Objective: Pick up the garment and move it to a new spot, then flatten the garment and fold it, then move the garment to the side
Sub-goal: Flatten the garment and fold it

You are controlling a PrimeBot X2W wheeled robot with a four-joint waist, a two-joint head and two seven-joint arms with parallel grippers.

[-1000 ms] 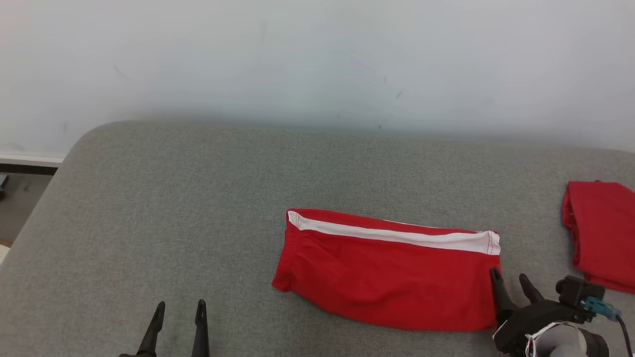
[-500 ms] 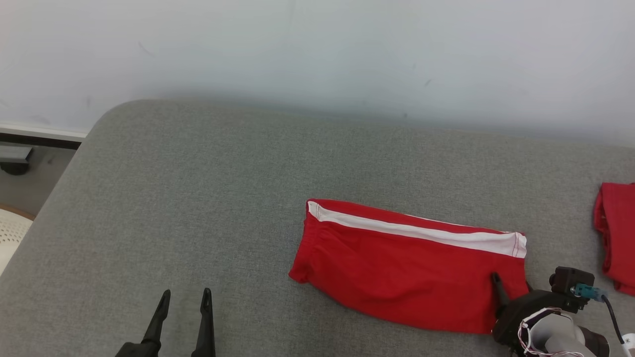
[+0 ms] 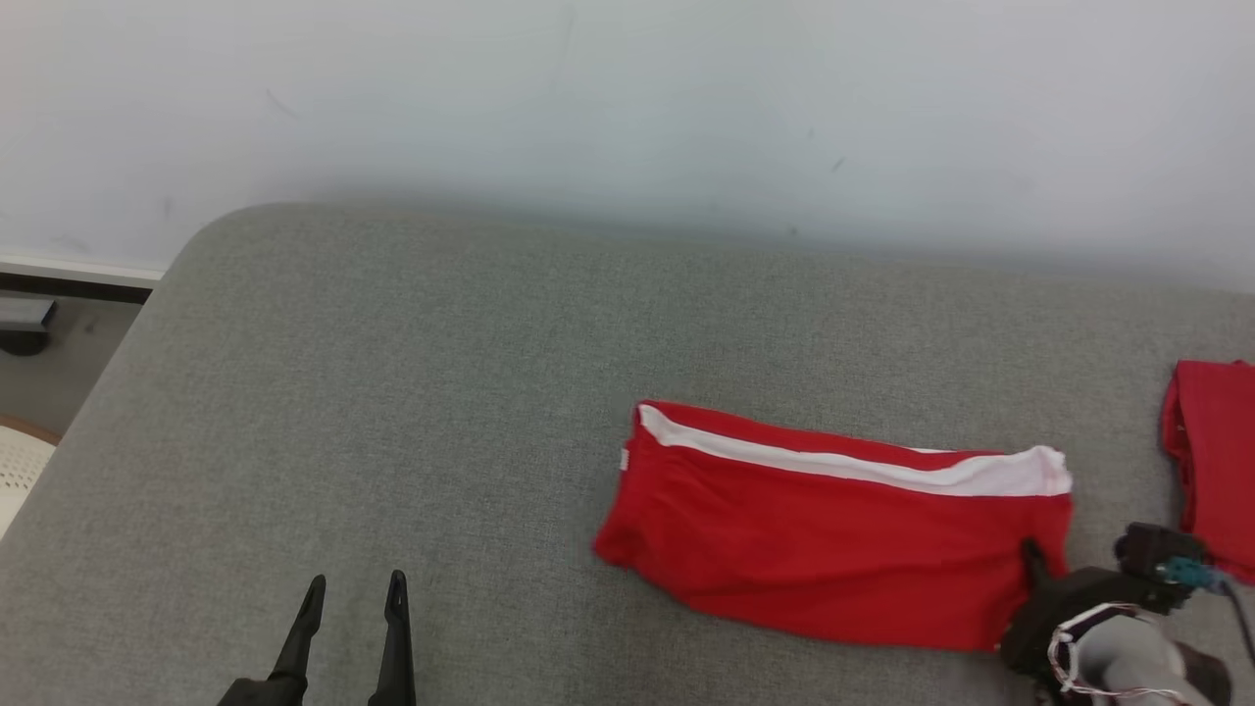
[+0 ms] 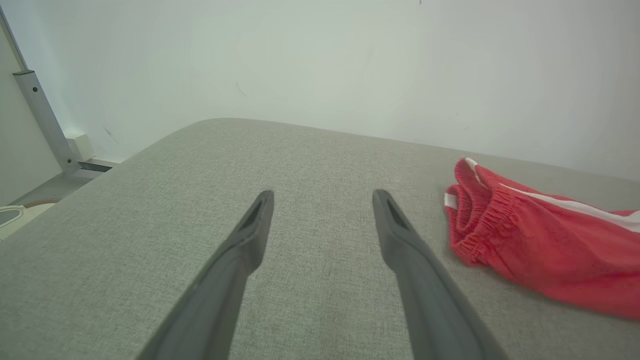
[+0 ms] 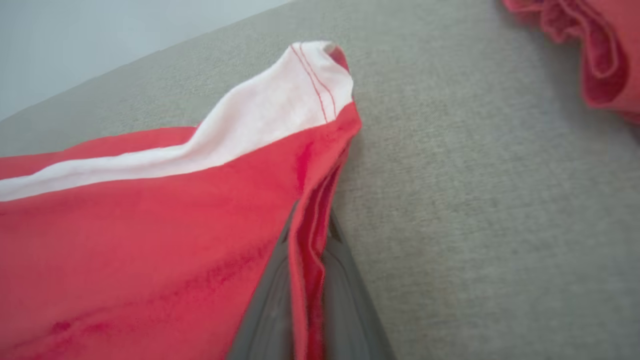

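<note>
Right end effector (image 3: 1034, 557): jaws closed tight on the near right-hand edge of the garment (image 3: 833, 539). In the right wrist view several layers of red hem are pinched between my two fingers.

Left end effector (image 3: 356, 581): jaws spread wide, holding nothing, over bare grey padded surface (image 3: 441, 392). The garment's gathered waistband end lies ahead of it and off to its right, apart from the fingertips.

Garment: red shorts with a white stripe (image 3: 863, 469) along the far edge. They stretch leftward from my right end effector in a compact oblong, flat on the padding, a few soft creases only. The corner beyond the right fingertips is slightly lifted.

A second red piece (image 3: 1211, 461) lies farther right of the right end effector, not touching it or the shorts.

Progress, my reading: the relocating and flattening look done, but not the folding, though the layers are stacked and the outline is tidy. What remains is another fold, then carrying or sliding the bundle off to the side. The pinch on the edge suggests that fold is just starting; the bundle is not yet off the padding.
</note>
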